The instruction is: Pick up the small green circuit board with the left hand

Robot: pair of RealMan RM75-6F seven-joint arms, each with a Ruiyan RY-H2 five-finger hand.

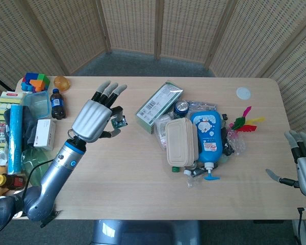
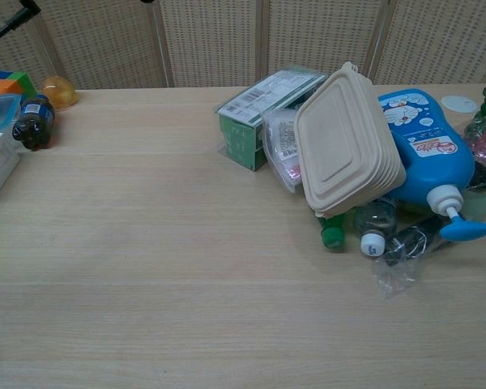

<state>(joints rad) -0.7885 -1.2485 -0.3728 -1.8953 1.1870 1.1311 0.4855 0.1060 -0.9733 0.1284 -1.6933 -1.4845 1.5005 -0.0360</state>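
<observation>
In the head view my left hand (image 1: 94, 118) is raised high over the left part of the table, its back toward the camera. It pinches the small green circuit board (image 1: 118, 122), which peeks out on the hand's right side, well clear of the tabletop. My right hand (image 1: 303, 166) hangs at the right edge of the head view, beyond the table's corner, fingers apart and holding nothing. The chest view shows neither hand nor the board.
A pile sits right of centre: green box (image 1: 159, 105), beige clamshell container (image 1: 181, 142), blue Doraemon bottle (image 1: 209, 133), small bottles and wrappers. Along the left edge stand a cola bottle (image 1: 57, 103), white box (image 1: 44, 134), green plastic bottle (image 1: 36, 173), toy blocks (image 1: 34, 81).
</observation>
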